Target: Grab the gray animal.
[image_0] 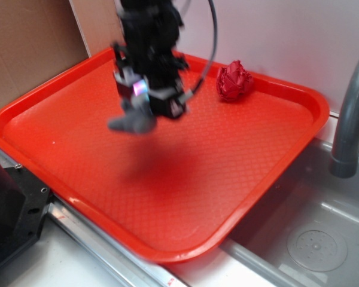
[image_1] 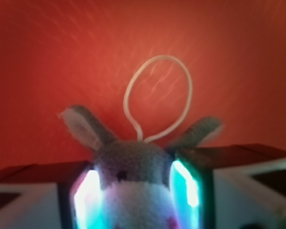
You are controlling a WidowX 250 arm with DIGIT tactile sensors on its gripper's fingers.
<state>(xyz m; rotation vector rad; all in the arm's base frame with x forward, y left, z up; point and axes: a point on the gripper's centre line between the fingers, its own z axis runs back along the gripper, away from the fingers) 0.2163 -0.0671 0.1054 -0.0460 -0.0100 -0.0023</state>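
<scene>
Gray animal [image_1: 133, 181] pinched between the lit fingers [image_1: 88, 195], head, ears and white loop [image_1: 158, 98] poking out. Held clear above the red tray [image_0: 245, 161], probably off its floor, though blur makes that hard to judge. Gripper [image_0: 145, 110] closed on the toy. Red paper ball [image_0: 234, 81] near the tray's far edge. Gray sink [image_0: 311, 239] alongside.

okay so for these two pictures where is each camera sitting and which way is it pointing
Exterior: off the robot, above the near corner of the red tray, looking down across it; shows the dark arm, the claw and a red paper ball.
Wrist: on the arm behind the claw, looking past its lit fingers toward the tray.
Shared: the gray animal clamped in the claw over the tray.
</scene>
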